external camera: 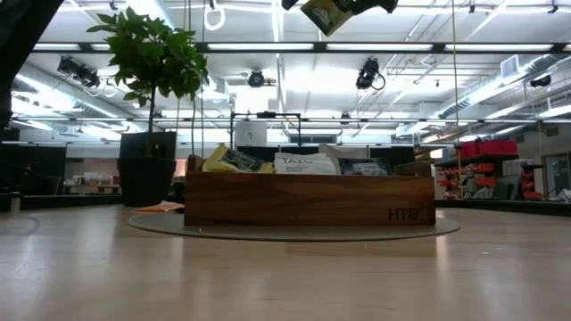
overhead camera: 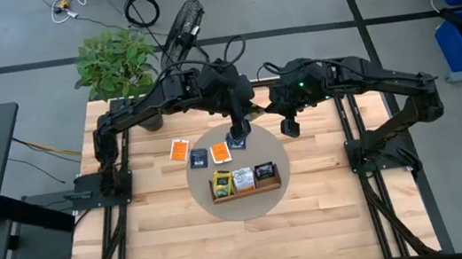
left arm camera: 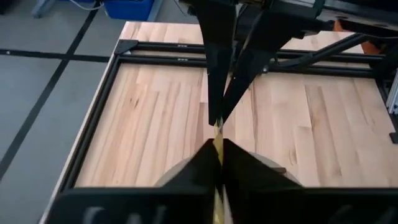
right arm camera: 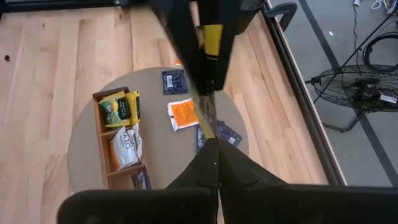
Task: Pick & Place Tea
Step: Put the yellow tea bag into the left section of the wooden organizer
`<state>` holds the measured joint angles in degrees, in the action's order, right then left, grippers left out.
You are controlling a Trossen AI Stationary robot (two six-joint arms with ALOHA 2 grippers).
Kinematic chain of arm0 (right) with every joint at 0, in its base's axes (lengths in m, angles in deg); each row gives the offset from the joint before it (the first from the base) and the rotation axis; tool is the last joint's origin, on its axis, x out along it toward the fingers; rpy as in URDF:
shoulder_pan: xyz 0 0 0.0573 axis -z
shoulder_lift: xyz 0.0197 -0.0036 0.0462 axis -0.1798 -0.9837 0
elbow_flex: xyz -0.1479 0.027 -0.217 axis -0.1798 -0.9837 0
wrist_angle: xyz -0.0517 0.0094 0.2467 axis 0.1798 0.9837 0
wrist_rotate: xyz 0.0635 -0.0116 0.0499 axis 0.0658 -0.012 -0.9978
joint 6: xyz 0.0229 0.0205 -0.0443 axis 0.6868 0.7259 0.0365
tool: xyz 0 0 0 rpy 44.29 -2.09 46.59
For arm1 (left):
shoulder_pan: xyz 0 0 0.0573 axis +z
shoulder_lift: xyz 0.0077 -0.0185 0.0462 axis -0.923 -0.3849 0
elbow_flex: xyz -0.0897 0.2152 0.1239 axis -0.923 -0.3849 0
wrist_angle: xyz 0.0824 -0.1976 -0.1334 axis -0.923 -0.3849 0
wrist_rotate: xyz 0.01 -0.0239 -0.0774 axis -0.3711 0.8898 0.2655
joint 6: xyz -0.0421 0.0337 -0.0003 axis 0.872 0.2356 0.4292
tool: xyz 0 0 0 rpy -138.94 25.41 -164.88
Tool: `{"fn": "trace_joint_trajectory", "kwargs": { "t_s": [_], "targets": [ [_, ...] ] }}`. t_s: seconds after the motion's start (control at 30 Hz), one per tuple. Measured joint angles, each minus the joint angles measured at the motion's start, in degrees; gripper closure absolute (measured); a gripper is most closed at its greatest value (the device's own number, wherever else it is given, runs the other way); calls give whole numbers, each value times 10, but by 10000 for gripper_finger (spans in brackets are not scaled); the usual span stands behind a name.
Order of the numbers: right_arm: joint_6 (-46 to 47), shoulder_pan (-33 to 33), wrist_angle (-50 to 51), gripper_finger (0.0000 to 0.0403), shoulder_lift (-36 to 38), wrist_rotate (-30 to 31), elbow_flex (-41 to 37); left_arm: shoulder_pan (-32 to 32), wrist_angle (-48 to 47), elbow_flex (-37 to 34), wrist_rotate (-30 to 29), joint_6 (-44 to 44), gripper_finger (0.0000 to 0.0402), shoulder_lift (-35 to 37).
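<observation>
High above the middle of the table, a yellow-green tea packet (external camera: pixel 326 13) hangs between my two grippers, which face each other. My left gripper (left arm camera: pixel 217 146) is shut on one edge of it and my right gripper (right arm camera: pixel 214 142) on the opposite edge. Both wrist views show the packet edge-on. Below, the wooden tray (overhead camera: pixel 246 192) stands on a round grey mat (overhead camera: pixel 207 182), with yellow, white and dark packets upright in its compartments. An orange packet (overhead camera: pixel 180 150), a dark blue one (overhead camera: pixel 199 158) and another orange one (overhead camera: pixel 220 152) lie flat to the tray's far left. My left gripper pinches the packet's near edge (left arm camera: pixel 217 142) between its two fingers, which slant down from the table's left. The packet is lifted clear, far above the tray. My right gripper pinches the opposite edge (right arm camera: pixel 211 132) between its two fingers, slanting down from the table's right, its tips close to the left gripper's.
A potted plant (overhead camera: pixel 115 60) stands at the table's far left corner. Black frame rails (overhead camera: pixel 352 131) run along the left and right sides. Bare wood lies on the near side of the mat.
</observation>
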<state>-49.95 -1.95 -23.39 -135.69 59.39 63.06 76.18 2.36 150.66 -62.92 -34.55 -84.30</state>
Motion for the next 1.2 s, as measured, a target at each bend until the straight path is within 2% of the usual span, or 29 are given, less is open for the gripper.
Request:
{"fn": "trace_joint_trajectory", "kwargs": {
  "t_s": [0.07,0.33,0.47,0.57,0.8,0.93,1.2],
  "targets": [
    [1,0,-1,403,0,0,0,-1,0,0,0,-11,393,0],
    [5,0,1,394,0,10,0,-1,2,0,-19,-14,399,0],
    [3,0,19,357,10,10,0,-3,-4,0,-25,-9,399,1],
    [4,1,27,318,26,12,0,-10,-19,0,-58,-9,400,2],
    [40,23,49,246,52,57,0,-25,-45,-3,-92,20,400,2],
    [40,33,63,226,55,57,0,-41,-34,-36,-126,38,400,3],
    [27,38,68,223,55,56,0,-73,77,-150,-139,80,401,11]
  ]
}}
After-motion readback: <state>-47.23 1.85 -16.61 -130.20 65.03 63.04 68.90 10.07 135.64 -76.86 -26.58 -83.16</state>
